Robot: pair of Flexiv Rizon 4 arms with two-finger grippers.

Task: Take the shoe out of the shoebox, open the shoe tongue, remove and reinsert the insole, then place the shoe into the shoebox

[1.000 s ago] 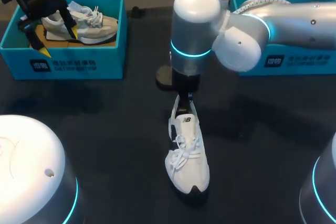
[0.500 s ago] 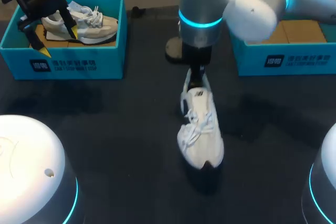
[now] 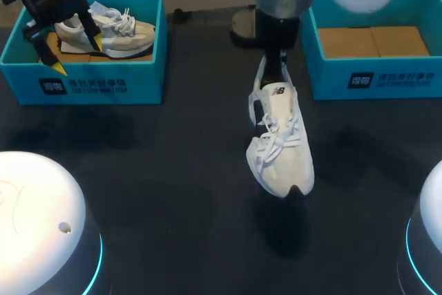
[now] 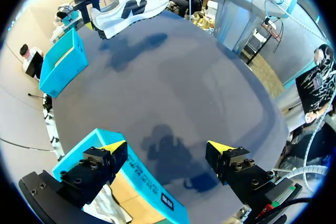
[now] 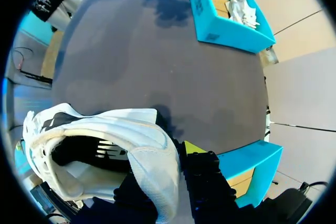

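**A:** Where's the shoe, and what's got it?

**B:** The white sneaker (image 3: 280, 139) hangs in the air over the dark desk (image 3: 173, 170), its shadow on the desk below it. The right pincer (image 3: 275, 77) is clamped on its heel collar. The wrist view shows one finger w/ a yellow tip on the outside of the heel. The other finger is hidden, prob. inside the shoe.

**A:** Which way does the shoe lie?

**B:** Long axis runs from the heel, up at the pincer, to the dark-tipped toe, which hangs lower and points at the desk's near edge. Laces face up toward the head camera.

**A:** And the boxes?

**B:** The right shoebox (image 3: 407, 77) is teal w/ a bare cardboard floor. It sits just to the right of the shoe's heel and a bit farther back. The shoe is outside it, near its front left corner. The left shoebox (image 3: 103, 84) is well apart on the other side and holds a second sneaker (image 3: 110, 32).

**A:** The left arm?

**B:** The left pincer (image 4: 165, 148) is spread wide, holding nothing, above the left shoebox. It's far from the white sneaker, so the right arm is the near one by a long way.

**A:** So what does the next move turn on?

**B:** My read: the shoe is out of its box w/ the tongue and insole work done. It needs to be laid flat in the right shoebox. Since the toe hangs lowest, it'd touch first, so the heel must drop until the sole sits level. The box wall beside the heel is what to stay clear of.
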